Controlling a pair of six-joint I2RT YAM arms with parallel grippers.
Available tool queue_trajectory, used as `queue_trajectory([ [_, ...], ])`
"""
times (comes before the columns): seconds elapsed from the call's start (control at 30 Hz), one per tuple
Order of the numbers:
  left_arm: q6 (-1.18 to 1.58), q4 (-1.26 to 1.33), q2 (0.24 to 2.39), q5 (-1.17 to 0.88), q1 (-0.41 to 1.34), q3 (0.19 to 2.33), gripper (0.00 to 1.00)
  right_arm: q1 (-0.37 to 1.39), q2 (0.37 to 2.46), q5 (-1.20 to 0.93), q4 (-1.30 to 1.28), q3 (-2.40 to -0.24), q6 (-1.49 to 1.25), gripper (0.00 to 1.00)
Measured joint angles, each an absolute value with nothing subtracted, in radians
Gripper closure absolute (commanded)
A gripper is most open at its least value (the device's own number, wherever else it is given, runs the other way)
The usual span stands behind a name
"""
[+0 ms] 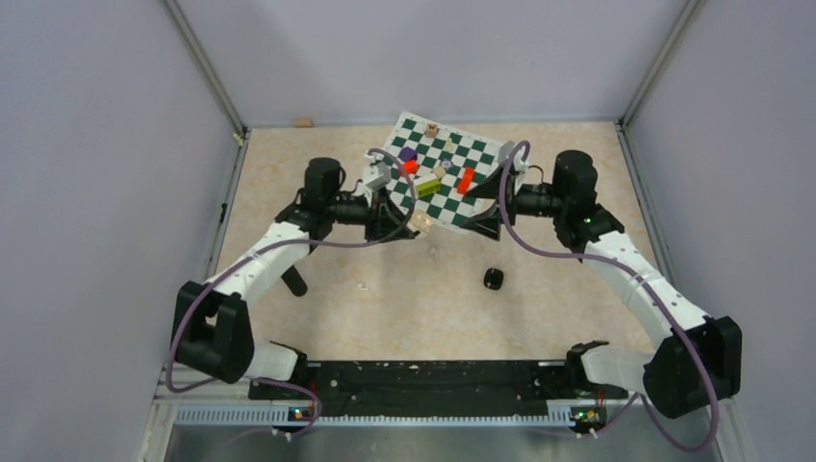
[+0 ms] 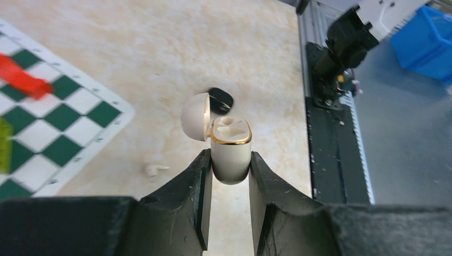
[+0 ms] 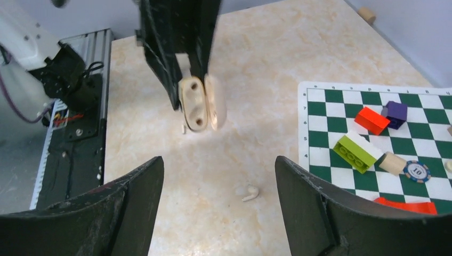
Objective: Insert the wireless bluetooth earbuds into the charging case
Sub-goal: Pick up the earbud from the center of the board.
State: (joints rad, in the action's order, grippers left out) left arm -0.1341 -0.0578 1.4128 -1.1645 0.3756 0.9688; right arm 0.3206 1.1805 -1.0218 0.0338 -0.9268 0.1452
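- Left gripper [image 2: 230,159] is shut tight on the charging case [image 2: 230,152], which is held up over the desk [image 2: 160,53] with its lid [image 2: 194,116] open.
- Both holes in the case are seen empty, so no step is done yet.
- Both earbuds are seen lying on the desk.
- Right gripper [image 3: 218,162] is held wide open, with nothing in it.

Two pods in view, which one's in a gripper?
The cream, gold-rimmed charging case, lid open, clamped in the left gripper; the black pod lies loose on the table.
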Motion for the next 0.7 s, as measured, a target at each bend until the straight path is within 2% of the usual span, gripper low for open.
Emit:
queue_trajectory([
  [0.27, -0.108, -0.012, 1.197, -1.167, 0.137, 0.955, 1.00, 0.337, 1.412, -0.812, -0.122, -1.118, 0.122, 0.31],
  [0.43, -0.030, 0.085, 1.087, -1.200, 0.005, 0.885, 1.00, 0.453, 1.509, -0.632, -0.231, -1.131, 0.214, 0.32],
  [0.57, 0.101, 0.262, 1.016, -1.224, -0.065, 0.747, 1.00, 0.563, 1.606, -0.593, -0.315, -1.163, 0.340, 0.37],
  [0.67, 0.158, 0.317, 0.981, -1.234, -0.085, 0.688, 1.00, 0.579, 1.705, -0.591, -0.371, -1.229, 0.421, 0.41],
  [0.7, 0.170, 0.330, 0.974, -1.238, -0.090, 0.686, 1.00, 0.578, 1.734, -0.587, -0.381, -1.250, 0.440, 0.46],
])
